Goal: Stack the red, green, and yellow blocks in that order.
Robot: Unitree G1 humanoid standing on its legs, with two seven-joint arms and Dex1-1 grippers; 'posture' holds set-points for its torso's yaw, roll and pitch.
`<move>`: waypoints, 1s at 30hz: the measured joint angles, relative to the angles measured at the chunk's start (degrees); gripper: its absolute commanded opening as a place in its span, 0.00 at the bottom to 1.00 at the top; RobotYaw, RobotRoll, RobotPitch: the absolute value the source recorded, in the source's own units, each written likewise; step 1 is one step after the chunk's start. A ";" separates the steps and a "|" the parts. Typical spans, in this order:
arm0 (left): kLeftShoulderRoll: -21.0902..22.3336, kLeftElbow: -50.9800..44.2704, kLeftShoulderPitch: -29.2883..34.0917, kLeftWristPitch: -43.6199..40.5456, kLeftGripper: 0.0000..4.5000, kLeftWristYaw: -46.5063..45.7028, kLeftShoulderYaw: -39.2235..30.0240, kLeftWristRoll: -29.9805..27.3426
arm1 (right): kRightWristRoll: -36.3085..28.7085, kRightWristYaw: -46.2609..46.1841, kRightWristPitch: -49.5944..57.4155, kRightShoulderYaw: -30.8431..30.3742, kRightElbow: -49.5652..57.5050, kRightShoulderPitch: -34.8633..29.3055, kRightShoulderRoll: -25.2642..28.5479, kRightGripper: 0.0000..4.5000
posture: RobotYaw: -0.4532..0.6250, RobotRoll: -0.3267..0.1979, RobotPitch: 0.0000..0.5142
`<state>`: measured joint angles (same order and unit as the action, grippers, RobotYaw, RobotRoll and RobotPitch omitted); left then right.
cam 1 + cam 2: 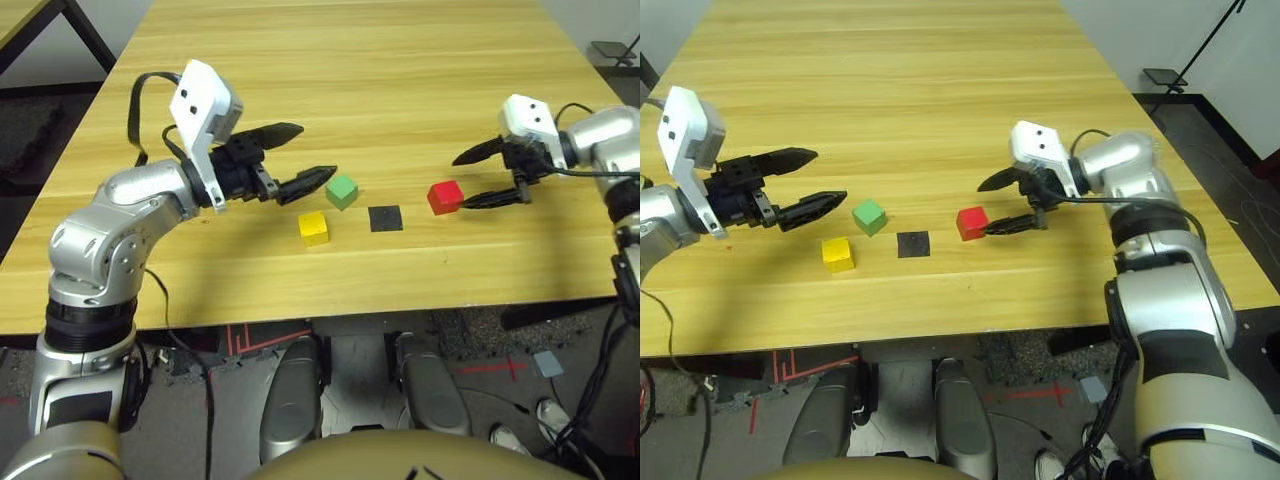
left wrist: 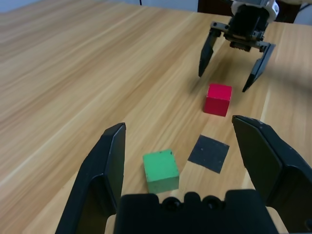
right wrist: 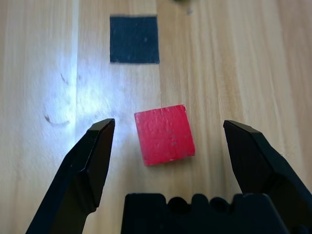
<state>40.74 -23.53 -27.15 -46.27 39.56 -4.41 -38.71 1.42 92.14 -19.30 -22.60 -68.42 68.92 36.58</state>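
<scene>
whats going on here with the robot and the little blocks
Nothing is stacked yet. The red block, green block and yellow block sit apart on the table around a black patch. The open right gripper hovers by the red block; the open left gripper is near the green one.

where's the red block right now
In the head views the red block sits on the table toward the robot's right, just right of the black square patch, untouched, with the open right tool at it.
</scene>
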 measured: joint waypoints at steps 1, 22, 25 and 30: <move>-0.15 -0.27 0.10 -0.14 0.99 -0.28 0.29 0.02 | 0.58 0.00 -0.83 -0.61 -0.61 0.84 -0.55 1.00 | 0.78 0.28 0.21; -1.45 -4.15 3.08 -0.35 1.00 -4.57 0.87 0.92 | 8.45 0.01 -3.95 -5.14 -5.79 4.20 -4.72 0.80 | 0.83 0.22 0.25; -1.94 -4.14 2.91 -0.57 1.00 -5.01 0.87 0.91 | 9.27 0.01 -4.37 -5.11 -5.79 3.94 -5.55 0.57 | 0.83 0.21 0.26; -2.48 -4.15 2.47 -0.92 1.00 -5.81 0.87 0.95 | 10.89 0.00 -4.52 -3.64 -5.66 3.86 -6.46 0.46 | 0.84 0.19 0.27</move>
<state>38.25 -27.68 -24.68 -47.19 33.75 -3.54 -37.76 12.32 92.14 -23.81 -26.24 -74.08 72.78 30.12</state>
